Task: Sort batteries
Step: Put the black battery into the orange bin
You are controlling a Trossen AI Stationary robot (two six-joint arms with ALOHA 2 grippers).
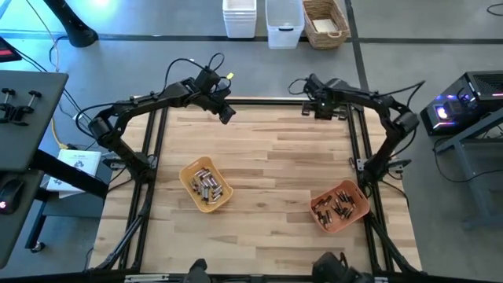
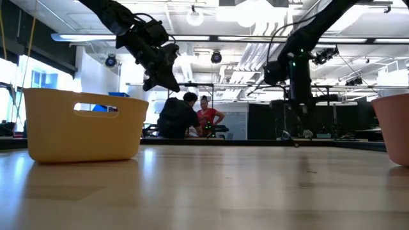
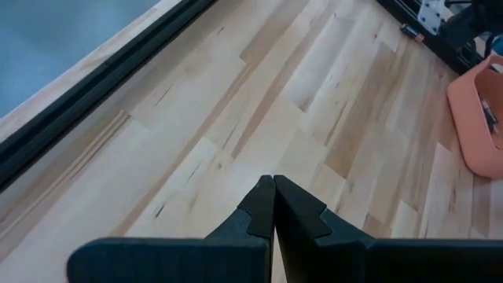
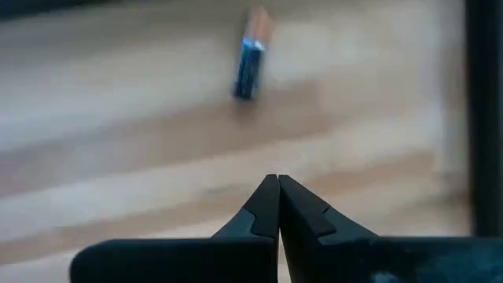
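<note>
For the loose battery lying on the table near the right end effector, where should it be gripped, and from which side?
Grip the battery across its dark mid-body, coming straight down from above. It lies flat on the wood table, so its round sides are exposed to the fingers. The right end effector is shut and would need to open first.

In the high view, the table [image 1: 267, 157] fills the middle of the frame. One tray [image 1: 206, 185] sits at centre left, holding a heap of batteries [image 1: 206, 184]. A second tray [image 1: 339, 206] sits at lower right, with more batteries [image 1: 338, 206] in it. The left gripper [image 1: 227, 115] hangs over the table's upper left edge, the right gripper [image 1: 321, 112] over its upper right edge. Three bins [image 1: 284, 22] stand on the floor at top centre. In the right wrist view, a lone battery [image 4: 251, 55] lies on the table ahead of the fingers.
</note>
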